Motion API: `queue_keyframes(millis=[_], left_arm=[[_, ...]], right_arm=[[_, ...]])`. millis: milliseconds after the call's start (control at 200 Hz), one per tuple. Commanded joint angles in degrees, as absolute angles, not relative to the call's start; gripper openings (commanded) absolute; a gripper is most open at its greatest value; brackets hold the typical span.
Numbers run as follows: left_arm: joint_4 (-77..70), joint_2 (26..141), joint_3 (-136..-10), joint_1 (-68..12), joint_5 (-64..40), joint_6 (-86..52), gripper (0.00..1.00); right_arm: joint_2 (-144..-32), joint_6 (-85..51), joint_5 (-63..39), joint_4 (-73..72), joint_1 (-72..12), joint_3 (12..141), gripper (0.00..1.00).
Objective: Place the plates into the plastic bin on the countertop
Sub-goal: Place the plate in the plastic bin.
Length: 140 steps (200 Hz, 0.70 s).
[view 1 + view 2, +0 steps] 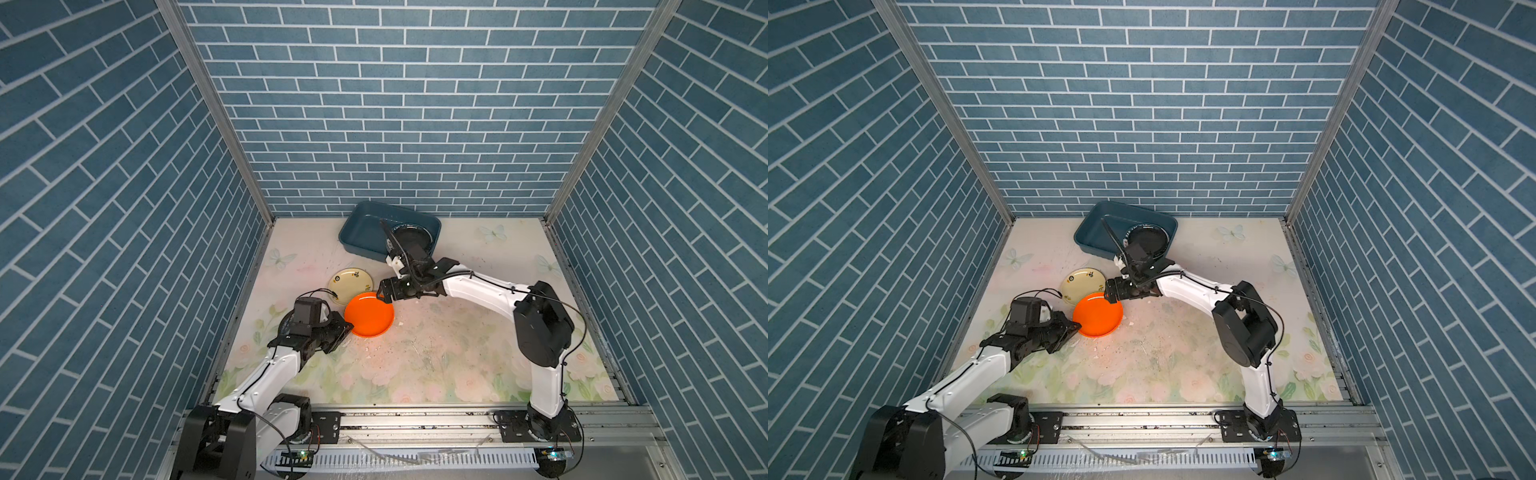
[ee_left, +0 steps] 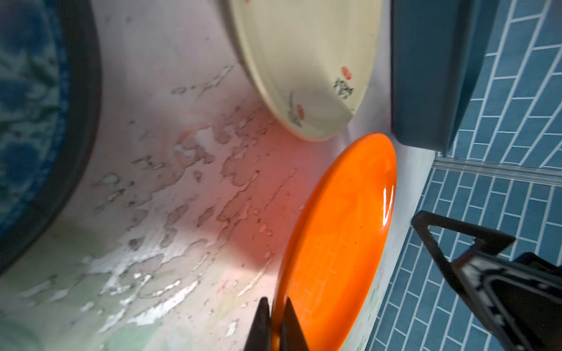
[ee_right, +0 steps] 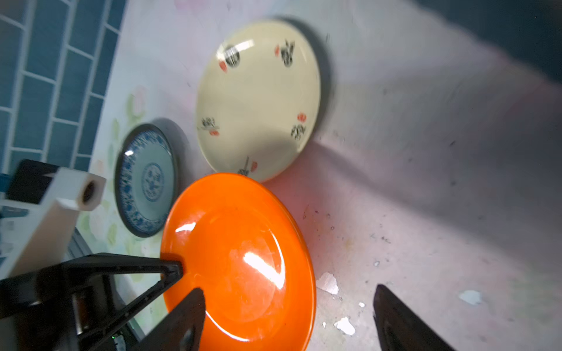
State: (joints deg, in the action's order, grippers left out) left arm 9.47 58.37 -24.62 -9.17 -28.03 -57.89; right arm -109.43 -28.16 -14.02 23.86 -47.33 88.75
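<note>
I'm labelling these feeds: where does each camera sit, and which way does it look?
Top views: high above the front rail, looking down toward the back wall; left arm, right arm show.
Left wrist: behind the left gripper, shut on the orange plate's rim, facing the plastic bin.
Right wrist: behind the open right gripper, above the orange plate.
Shared: both wrist views show the pale yellow plate.

Orange plate [image 1: 370, 314] just beside pale-yellow plate [image 1: 352, 284] on floral countertop [image 1: 457, 365], teal patterned plate [image 3: 146, 179] nr both, black plate [image 1: 415, 232] in teal bin [image 1: 361, 232] at rear.
</note>
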Motion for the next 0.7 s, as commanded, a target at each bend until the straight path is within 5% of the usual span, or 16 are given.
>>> queue_keyframes(millis=[0,245,695], left_arm=[[16.33,56.05,-31.22,-8.88,-26.74,-55.28,0.0],[16.66,59.59,-44.06,-8.96,-23.68,-55.16,0.0],[16.17,90.83,-74.58,-13.61,-22.45,-52.06,0.0]], right_arm=[[-102.47,-23.89,-9.64,25.72,-43.92,91.51,0.86],[-92.12,-19.06,-9.25,26.98,-35.31,91.14,0.89],[-80.82,-12.71,-5.95,30.95,-25.88,86.93,0.95]])
